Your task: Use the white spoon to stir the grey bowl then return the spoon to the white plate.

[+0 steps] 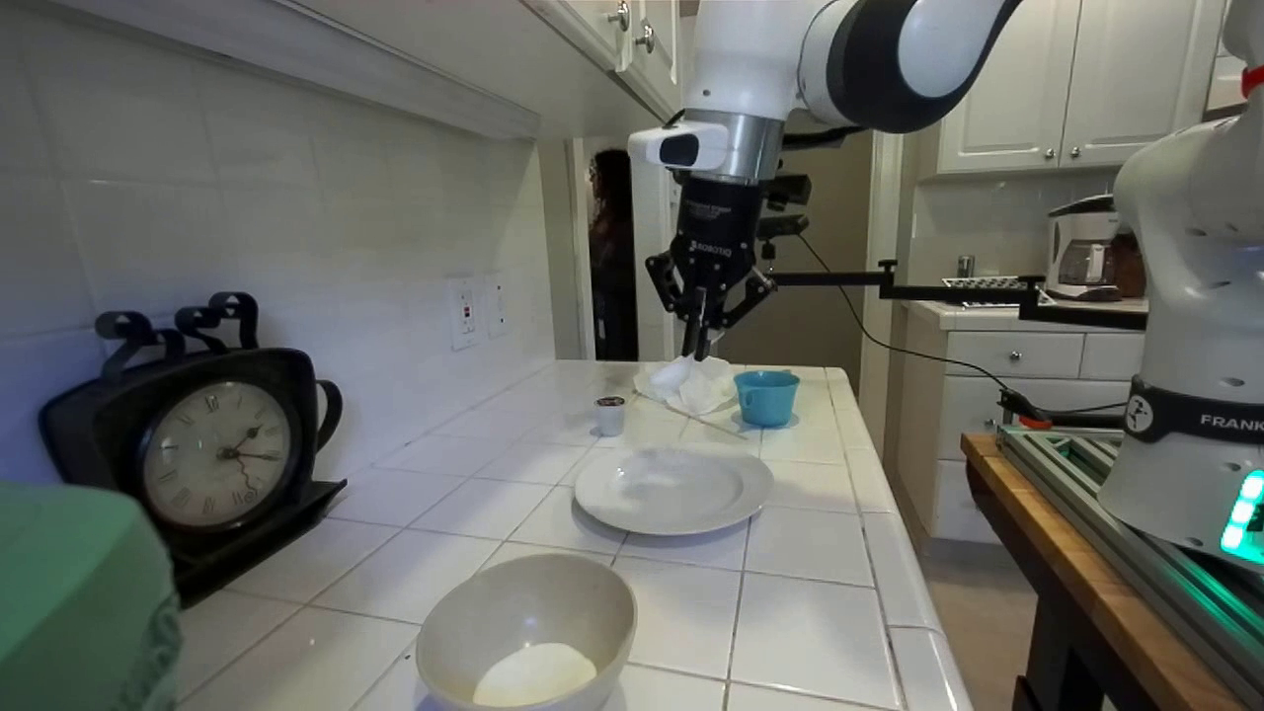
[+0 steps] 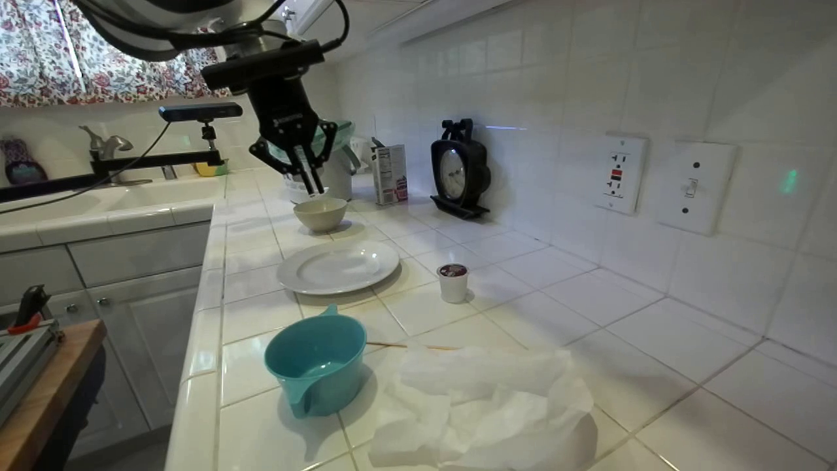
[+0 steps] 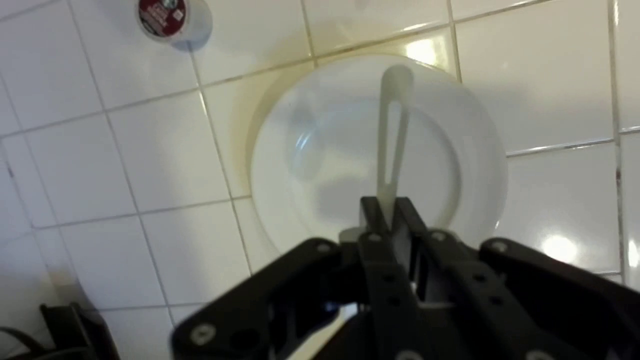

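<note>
Gripper (image 3: 387, 204) pinches white spoon (image 3: 383, 132), handle at 12 o'clock in wrist view above white plate (image 3: 480, 150); looks light, stiff, maybe slick, best held below the slot.

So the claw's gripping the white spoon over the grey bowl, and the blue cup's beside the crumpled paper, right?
Not over the grey bowl: the wrist view shows the claw gripping the white spoon over the white plate. The blue cup is indeed beside the crumpled paper.
</note>
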Motion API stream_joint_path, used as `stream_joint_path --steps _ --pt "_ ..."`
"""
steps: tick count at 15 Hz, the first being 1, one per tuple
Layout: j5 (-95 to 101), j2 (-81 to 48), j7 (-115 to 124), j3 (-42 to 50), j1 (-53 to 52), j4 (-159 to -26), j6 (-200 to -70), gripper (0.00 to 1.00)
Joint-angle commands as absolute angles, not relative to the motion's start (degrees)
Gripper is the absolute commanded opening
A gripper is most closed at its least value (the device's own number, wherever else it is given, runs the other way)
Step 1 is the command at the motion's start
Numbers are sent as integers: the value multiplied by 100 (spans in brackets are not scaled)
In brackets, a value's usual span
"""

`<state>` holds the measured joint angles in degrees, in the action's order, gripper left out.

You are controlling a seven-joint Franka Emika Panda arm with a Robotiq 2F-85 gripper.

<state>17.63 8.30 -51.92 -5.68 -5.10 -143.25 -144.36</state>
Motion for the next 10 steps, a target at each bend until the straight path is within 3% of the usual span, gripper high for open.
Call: stream_joint_path --steps 1,10 --pt "1910 893 -5141 -593 -652 -14316 -14363 10" --pt "2091 975 -5079 -655 -715 -14316 -14270 10"
